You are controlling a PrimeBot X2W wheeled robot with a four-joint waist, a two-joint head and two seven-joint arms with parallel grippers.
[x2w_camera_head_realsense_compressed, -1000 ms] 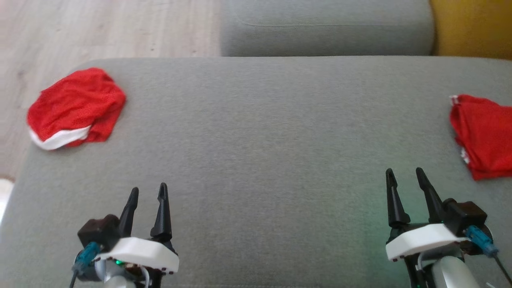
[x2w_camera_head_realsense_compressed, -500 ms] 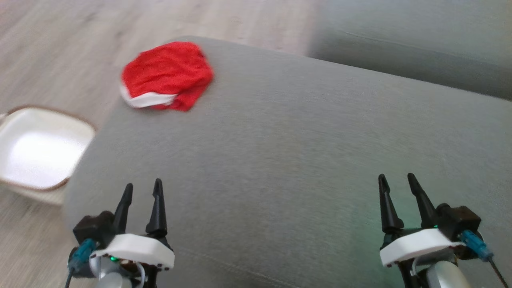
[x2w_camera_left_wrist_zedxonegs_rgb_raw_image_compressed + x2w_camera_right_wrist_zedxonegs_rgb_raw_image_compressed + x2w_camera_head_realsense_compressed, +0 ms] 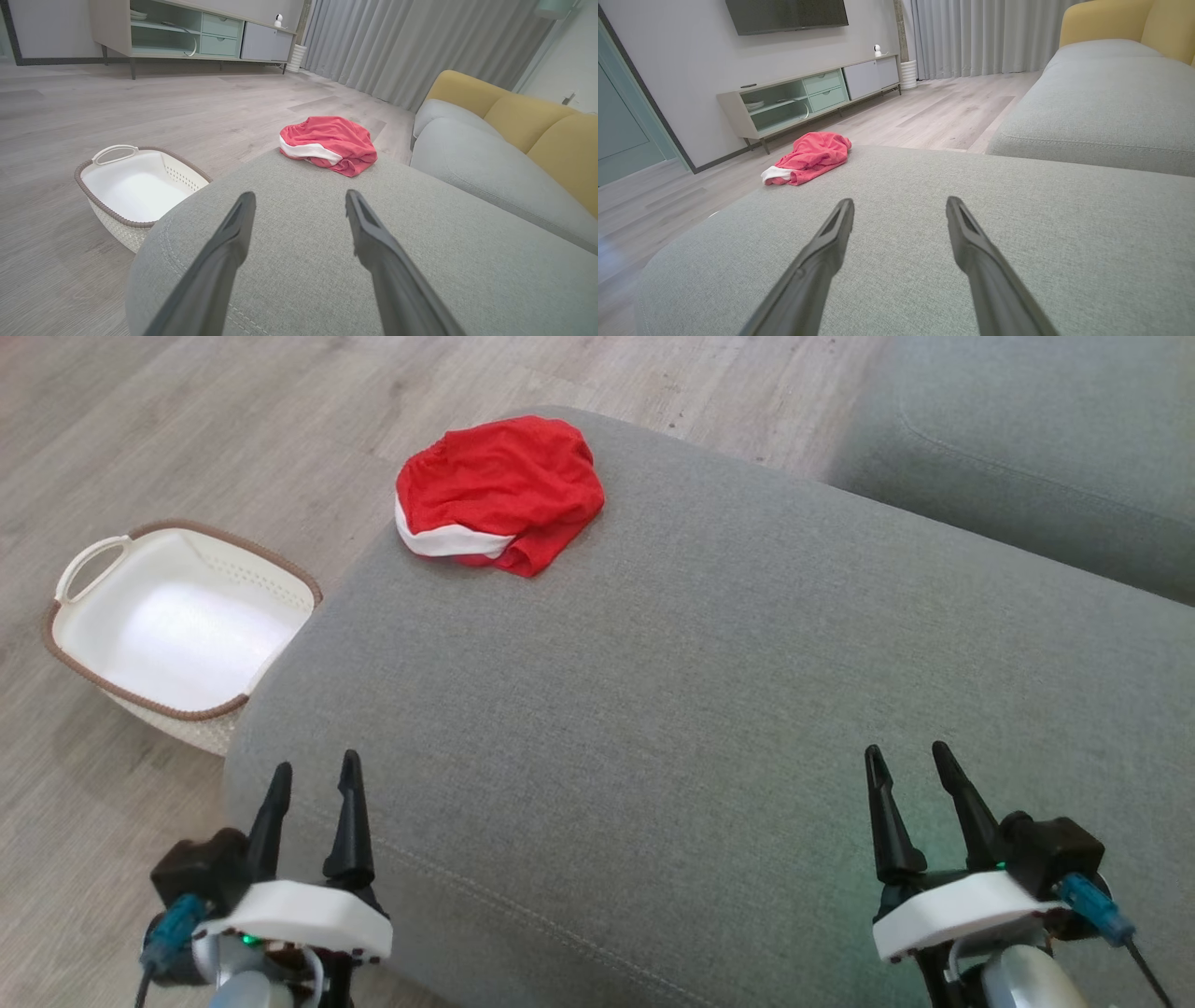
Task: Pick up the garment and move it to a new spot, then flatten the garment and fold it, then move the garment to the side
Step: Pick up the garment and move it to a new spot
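Observation:
A crumpled red garment with a white band lies at the far left corner of the grey ottoman. It also shows ahead in the left wrist view as the garment, and far off to the left in the right wrist view, garment. My left gripper stands open over the ottoman's near left edge, well short of the garment. My right gripper is open over the near right part of the cushion. Nothing is between either pair of fingers.
A white basket with a brown rim sits on the wood floor left of the ottoman. A grey and yellow sofa lies beyond on the right. A low TV cabinet lines the far wall.
The head camera has swung to the left: the garment now sits nearer the picture's middle, the basket has come into view, and a second red cloth at the right has left the picture.

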